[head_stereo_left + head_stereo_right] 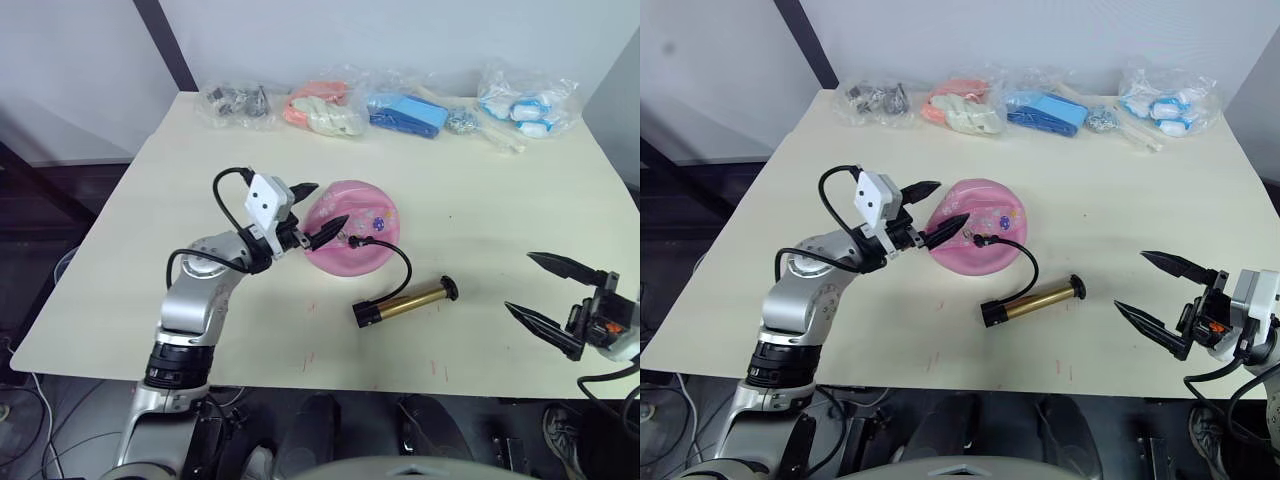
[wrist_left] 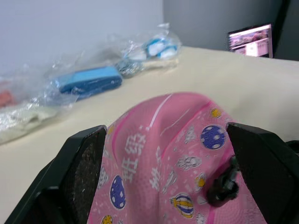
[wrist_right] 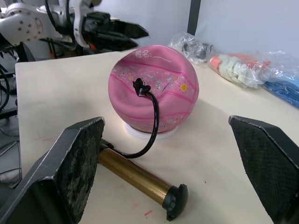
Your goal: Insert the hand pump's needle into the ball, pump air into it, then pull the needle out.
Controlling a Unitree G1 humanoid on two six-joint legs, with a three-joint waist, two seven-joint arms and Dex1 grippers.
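The pink ball (image 1: 352,240) with cartoon prints sits mid-table on a white ring (image 3: 150,133), its top dented. My left gripper (image 1: 320,208) is open, its fingers (image 2: 86,172) straddling the ball's left side. The gold hand pump (image 1: 408,299) lies on the table just right of and nearer than the ball. Its thin black hose (image 1: 403,268) arcs up to a black fitting (image 3: 139,86) seated on the ball. The needle itself is hidden there. My right gripper (image 1: 525,283) is open and empty at the table's front right, well clear of the pump.
Several clear bags line the far edge: dark parts (image 1: 235,103), orange and cream pieces (image 1: 322,108), blue items (image 1: 408,112), and blue-white items (image 1: 525,100). The table's (image 1: 500,200) front edge runs just below my right gripper.
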